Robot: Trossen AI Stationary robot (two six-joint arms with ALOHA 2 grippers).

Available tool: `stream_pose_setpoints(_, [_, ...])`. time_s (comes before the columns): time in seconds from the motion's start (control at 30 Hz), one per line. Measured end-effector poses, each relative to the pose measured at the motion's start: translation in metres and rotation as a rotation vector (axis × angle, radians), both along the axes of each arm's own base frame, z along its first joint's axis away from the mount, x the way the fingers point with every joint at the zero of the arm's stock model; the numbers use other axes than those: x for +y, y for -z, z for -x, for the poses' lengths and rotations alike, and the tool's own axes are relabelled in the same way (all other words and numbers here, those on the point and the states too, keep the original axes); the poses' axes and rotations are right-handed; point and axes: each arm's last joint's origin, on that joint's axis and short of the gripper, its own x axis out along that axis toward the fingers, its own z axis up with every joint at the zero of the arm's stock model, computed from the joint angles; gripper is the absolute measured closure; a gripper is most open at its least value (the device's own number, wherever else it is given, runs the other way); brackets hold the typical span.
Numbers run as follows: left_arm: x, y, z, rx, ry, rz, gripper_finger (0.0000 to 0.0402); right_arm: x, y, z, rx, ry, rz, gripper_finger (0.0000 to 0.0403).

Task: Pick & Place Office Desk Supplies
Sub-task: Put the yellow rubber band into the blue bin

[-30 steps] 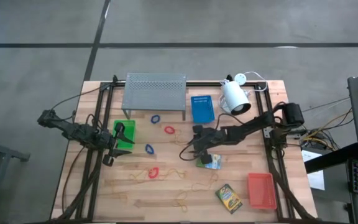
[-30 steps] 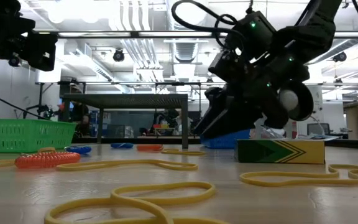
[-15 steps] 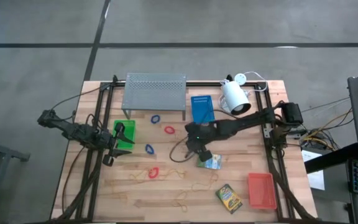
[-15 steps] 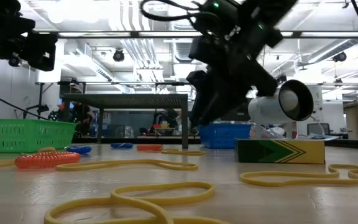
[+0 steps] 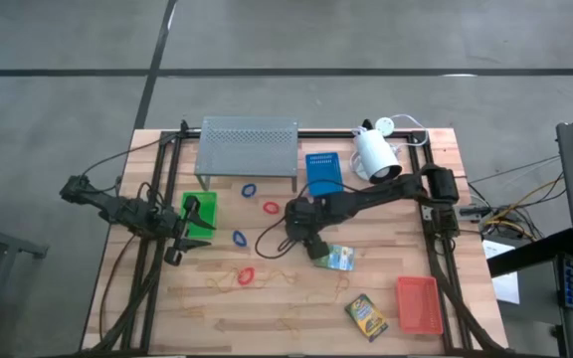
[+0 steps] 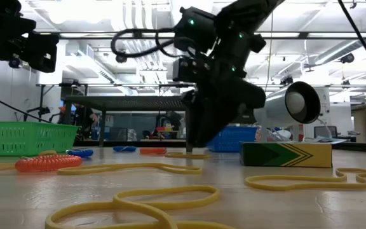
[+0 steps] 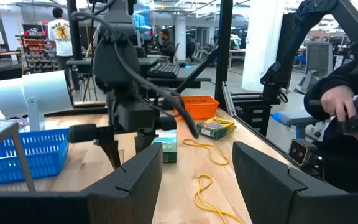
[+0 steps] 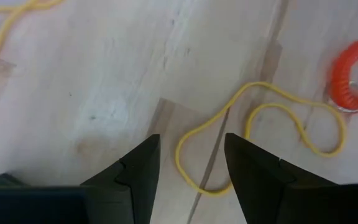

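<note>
High view: right claw (image 5: 288, 242) hangs open and empty at frame centre, a tan rubber band (image 8: 261, 138) on the surface just beneath its fingers (image 8: 135, 168). Red loop (image 5: 271, 208) sits just above-left; card box (image 5: 334, 258) just right. Left claw (image 5: 199, 220), open, waits beside the green tray (image 5: 205, 206).

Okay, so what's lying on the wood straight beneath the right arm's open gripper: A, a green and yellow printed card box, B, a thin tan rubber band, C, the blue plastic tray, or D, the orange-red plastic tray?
B: the right wrist view looks down past the open right gripper onto a thin tan rubber band lying loose on the bare wooden table.
</note>
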Motion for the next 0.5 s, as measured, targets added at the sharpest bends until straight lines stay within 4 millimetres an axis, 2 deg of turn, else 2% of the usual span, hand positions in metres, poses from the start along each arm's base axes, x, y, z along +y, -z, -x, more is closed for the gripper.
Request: stream_pose_setpoints(0.5, [0.000, 0.000, 0.000, 0.002, 0.000, -0.001, 0.0201, 0.000, 0.009, -0.002, 0.030, 0.028, -0.009, 0.0227])
